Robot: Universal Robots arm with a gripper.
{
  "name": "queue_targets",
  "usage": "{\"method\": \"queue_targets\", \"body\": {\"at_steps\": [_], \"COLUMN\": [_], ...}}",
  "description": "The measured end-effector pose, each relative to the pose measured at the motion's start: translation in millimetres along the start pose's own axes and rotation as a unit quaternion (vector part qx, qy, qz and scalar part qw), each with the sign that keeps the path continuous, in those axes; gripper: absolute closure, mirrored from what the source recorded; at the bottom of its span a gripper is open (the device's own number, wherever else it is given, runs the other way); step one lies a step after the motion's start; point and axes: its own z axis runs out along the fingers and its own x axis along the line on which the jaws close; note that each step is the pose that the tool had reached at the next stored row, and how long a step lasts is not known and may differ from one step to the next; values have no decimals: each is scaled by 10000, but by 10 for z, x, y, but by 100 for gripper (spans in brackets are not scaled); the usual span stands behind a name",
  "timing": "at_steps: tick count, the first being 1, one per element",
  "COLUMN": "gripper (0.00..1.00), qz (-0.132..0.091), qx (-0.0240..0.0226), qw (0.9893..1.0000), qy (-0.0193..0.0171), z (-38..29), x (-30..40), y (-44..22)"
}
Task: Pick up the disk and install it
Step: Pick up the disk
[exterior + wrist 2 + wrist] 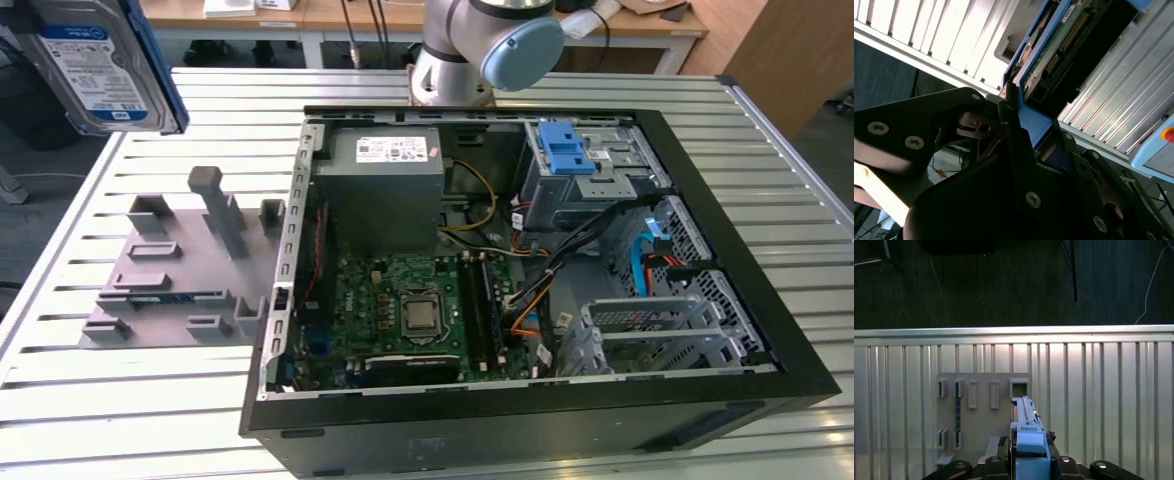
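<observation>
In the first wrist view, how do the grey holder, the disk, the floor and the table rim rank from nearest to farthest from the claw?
1. The disk, clamped in the claw.
2. The grey holder, on the table just past the disk.
3. The table rim, beyond the holder.
4. The floor, past the rim.

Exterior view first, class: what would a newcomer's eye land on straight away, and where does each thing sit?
The open computer case dominates the middle of the slatted table, its green motherboard exposed. At the exterior view's upper left the disk hangs in the air, and the second wrist view shows the claw shut on its blue rail. A grey fixture plate lies at the exterior view's left of the case.
</observation>
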Motion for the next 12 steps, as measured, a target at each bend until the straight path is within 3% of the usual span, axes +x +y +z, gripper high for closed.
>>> {"method": "queue_targets", "body": {"at_steps": [12], "gripper": [64], "qz": [0], "qx": [2], "qw": [10000], "qy": [0], "z": [-165], "x": [1], "y": [-3]}}
